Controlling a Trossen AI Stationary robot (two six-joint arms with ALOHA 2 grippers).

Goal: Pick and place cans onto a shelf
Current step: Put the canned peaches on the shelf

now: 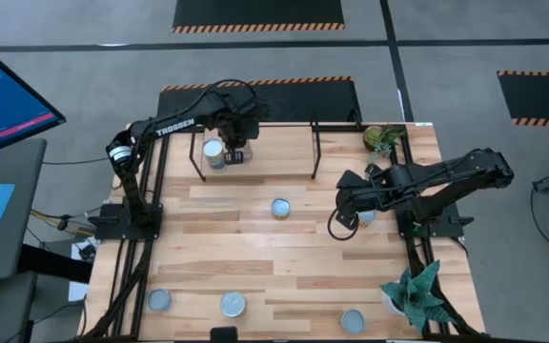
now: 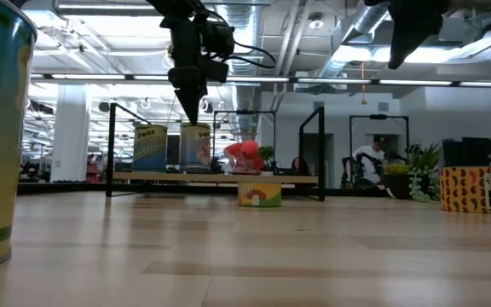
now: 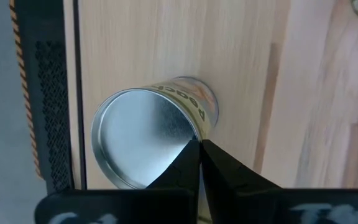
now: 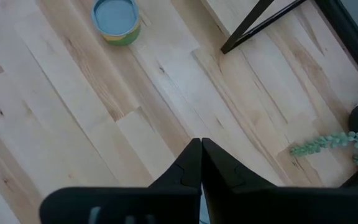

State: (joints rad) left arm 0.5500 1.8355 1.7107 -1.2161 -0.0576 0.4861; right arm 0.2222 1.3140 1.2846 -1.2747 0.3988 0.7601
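Observation:
The shelf [image 1: 265,143], black rods with a light board, stands at the table's far edge, left of the middle. Two cans stand on its board [image 2: 150,147] [image 2: 195,145]. My left gripper [image 2: 191,115] is shut and points down right over the right-hand can, whose silvery top [image 3: 138,134] shows in the left wrist view. The other shelf can [image 1: 214,152] stands beside it. My right gripper [image 1: 343,217] is shut and empty, high above the table right of the middle. A can [image 1: 280,208] stands at mid table, and also shows in the right wrist view [image 4: 116,18]. My left gripper's shut fingertips [image 3: 191,155] stand over the near rim [image 3: 188,134] of the can's top, coming from above. I cannot tell whether they touch it. The can stands upright on the shelf board.
A can [image 1: 366,217] is partly hidden under my right arm. Three cans [image 1: 159,299] [image 1: 233,304] [image 1: 353,320] stand along the near edge. Potted plants stand at the far right [image 1: 384,138] and near right [image 1: 413,293]. Black arm frames run along both side edges.

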